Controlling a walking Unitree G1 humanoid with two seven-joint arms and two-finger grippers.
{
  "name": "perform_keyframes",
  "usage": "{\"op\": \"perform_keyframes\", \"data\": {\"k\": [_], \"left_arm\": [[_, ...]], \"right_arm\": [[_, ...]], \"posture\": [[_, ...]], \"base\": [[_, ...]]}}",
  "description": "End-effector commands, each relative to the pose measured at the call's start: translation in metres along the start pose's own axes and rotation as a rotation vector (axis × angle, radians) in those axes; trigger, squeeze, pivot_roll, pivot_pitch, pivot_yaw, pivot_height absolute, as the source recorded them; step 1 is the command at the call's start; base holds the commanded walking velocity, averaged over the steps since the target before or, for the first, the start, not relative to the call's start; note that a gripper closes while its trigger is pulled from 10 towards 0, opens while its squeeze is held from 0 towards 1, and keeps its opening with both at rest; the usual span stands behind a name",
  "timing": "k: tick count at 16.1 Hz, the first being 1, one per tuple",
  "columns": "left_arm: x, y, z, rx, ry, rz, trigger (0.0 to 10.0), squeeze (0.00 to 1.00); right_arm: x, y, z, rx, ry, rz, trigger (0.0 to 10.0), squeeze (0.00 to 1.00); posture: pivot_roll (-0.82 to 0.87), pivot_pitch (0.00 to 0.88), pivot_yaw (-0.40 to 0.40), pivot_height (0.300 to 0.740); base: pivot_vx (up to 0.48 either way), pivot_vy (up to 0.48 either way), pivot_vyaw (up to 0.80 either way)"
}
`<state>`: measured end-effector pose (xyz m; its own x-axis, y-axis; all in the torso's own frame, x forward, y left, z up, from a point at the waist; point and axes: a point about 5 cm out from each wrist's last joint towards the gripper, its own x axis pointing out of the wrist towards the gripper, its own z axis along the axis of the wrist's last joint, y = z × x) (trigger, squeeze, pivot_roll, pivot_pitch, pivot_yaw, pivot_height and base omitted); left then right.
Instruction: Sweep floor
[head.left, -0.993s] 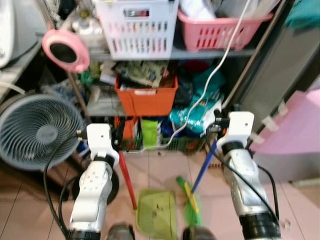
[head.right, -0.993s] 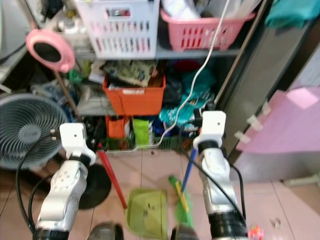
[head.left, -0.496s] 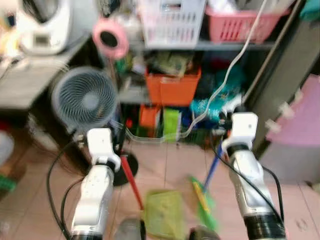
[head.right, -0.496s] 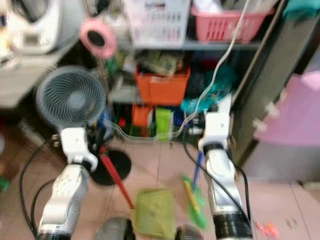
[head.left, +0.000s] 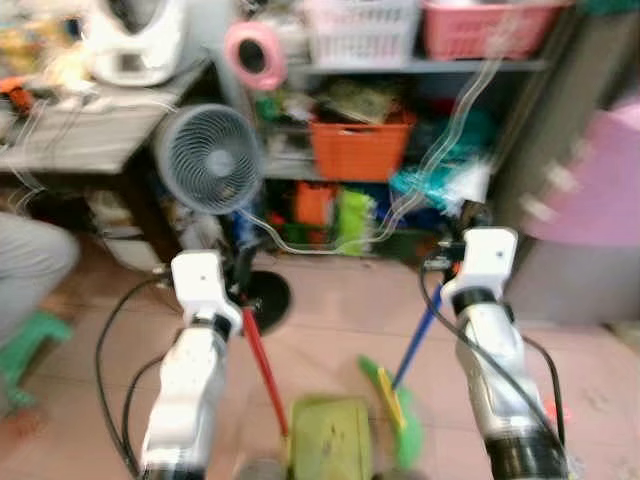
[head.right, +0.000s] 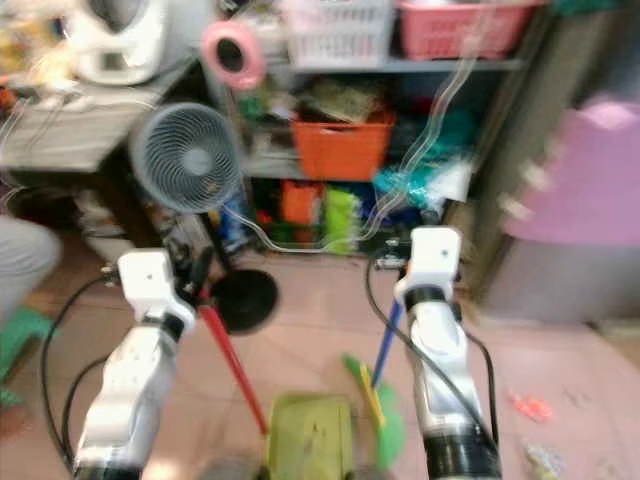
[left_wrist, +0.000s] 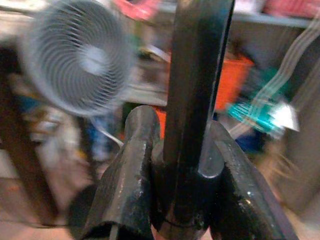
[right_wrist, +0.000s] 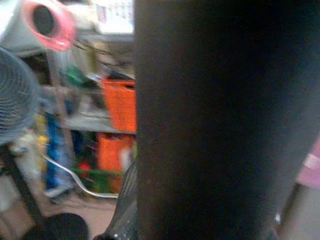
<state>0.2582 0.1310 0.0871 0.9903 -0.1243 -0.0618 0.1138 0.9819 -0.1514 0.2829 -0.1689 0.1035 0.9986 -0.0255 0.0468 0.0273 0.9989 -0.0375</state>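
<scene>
With left gripper (head.left: 238, 292) clamped on the red-handled dustpan (head.left: 328, 445) at 6 o'clock and right gripper (head.left: 437, 285) on the blue-handled broom (head.left: 392, 408), best steadied before sweeping.

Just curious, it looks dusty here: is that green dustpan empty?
Cannot tell: the green dustpan sits flat near the floor, showing faint dark specks, but the picture is blurred.

Pink tiled floor (head.left: 330, 320), cluttered shelving (head.left: 420, 70), grey fan (head.left: 208, 158) alongside.
</scene>
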Motion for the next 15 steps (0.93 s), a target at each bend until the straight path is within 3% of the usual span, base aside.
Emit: {"op": "perform_keyframes", "data": {"k": [1, 3, 15], "left_arm": [[0.002, -0.001, 0.009, -0.014, -0.047, -0.006, 10.0, 0.00], [0.003, -0.002, 0.010, -0.024, -0.048, -0.008, 10.0, 0.00], [0.013, 0.004, 0.019, -0.057, -0.056, -0.021, 10.0, 0.00]], "right_arm": [[0.001, 0.000, 0.000, -0.016, 0.009, -0.001, 10.0, 0.00], [0.001, 0.000, 0.000, -0.018, 0.012, -0.003, 10.0, 0.00], [0.016, 0.008, 0.014, -0.045, -0.053, 0.019, 10.0, 0.00]], "posture": [[-0.06, 0.000, 0.041, 0.740], [-0.06, 0.000, 0.042, 0.740], [-0.06, 0.000, 0.063, 0.740]], "base": [[0.000, 0.000, -0.80], [0.000, 0.120, -0.80], [0.000, 0.480, -0.80]]}}
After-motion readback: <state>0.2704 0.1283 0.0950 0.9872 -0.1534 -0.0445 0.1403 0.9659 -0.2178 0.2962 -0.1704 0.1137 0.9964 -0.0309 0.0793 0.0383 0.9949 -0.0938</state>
